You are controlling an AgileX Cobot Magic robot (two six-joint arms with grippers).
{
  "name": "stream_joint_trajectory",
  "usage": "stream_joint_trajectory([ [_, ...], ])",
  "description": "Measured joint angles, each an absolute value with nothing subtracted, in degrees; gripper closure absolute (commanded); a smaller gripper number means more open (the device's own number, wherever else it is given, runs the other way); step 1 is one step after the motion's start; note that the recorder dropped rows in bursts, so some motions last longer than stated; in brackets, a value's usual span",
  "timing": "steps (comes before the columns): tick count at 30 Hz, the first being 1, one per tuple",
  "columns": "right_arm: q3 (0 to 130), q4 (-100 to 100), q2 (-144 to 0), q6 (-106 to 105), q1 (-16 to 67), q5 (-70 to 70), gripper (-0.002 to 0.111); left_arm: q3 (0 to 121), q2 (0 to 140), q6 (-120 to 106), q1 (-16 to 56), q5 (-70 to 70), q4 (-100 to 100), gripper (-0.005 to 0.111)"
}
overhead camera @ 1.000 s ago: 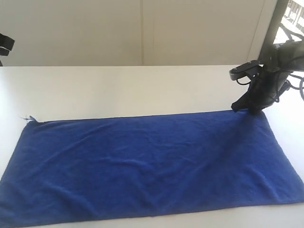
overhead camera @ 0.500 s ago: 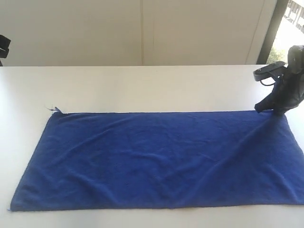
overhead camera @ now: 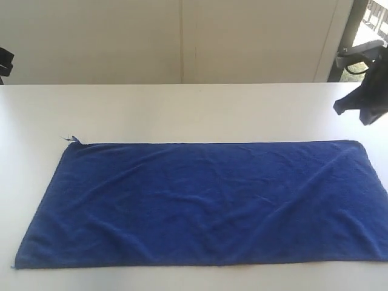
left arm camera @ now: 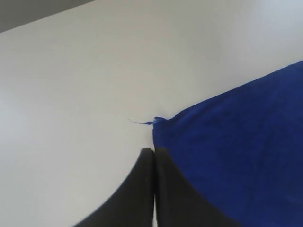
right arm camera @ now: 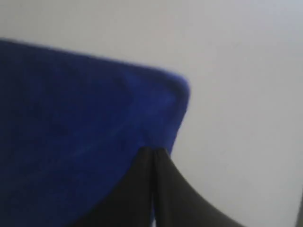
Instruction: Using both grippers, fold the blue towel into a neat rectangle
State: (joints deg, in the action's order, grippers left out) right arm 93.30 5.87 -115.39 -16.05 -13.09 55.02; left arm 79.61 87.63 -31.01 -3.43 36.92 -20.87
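Towel (overhead camera: 200, 203) lies flat; bare desk (overhead camera: 182, 109) runs from its far edge to the desk's back edge. Left gripper (left arm camera: 154, 152) and right gripper (overhead camera: 365, 120), pressed together, empty, hang clear.

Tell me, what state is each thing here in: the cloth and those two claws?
Towel: spread flat on the table, unfolded.
Left gripper: shut, empty, near a towel corner.
Right gripper: shut, empty, above another towel corner.

soft matt terry blue towel (overhead camera: 200, 203) on smooth white table (overhead camera: 182, 112).
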Motion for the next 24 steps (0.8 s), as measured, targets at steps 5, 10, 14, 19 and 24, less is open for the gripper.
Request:
stream_joint_trajectory([
  [5,77.32,2.99,-107.95,-16.16,-13.09,54.29,0.108,74.90,87.58,-35.00,-3.43,36.82,-26.22,0.107],
  [10,63.01,2.46,-100.97,-14.57,-13.09,46.27,0.108,72.37,87.58,-40.80,-3.43,36.56,-33.87,0.107],
  [14,56.71,2.23,-99.54,-13.84,-13.09,42.15,0.108,72.37,87.49,-44.03,-3.43,36.35,-37.77,0.107],
  [19,52.39,2.23,-100.12,-13.23,-13.09,37.36,0.108,72.37,87.20,-44.80,-3.43,35.90,-38.70,0.107],
  [24,50.85,2.89,-101.69,-13.00,-13.09,35.44,0.108,72.37,87.20,-45.03,-3.43,35.79,-39.00,0.107],
])
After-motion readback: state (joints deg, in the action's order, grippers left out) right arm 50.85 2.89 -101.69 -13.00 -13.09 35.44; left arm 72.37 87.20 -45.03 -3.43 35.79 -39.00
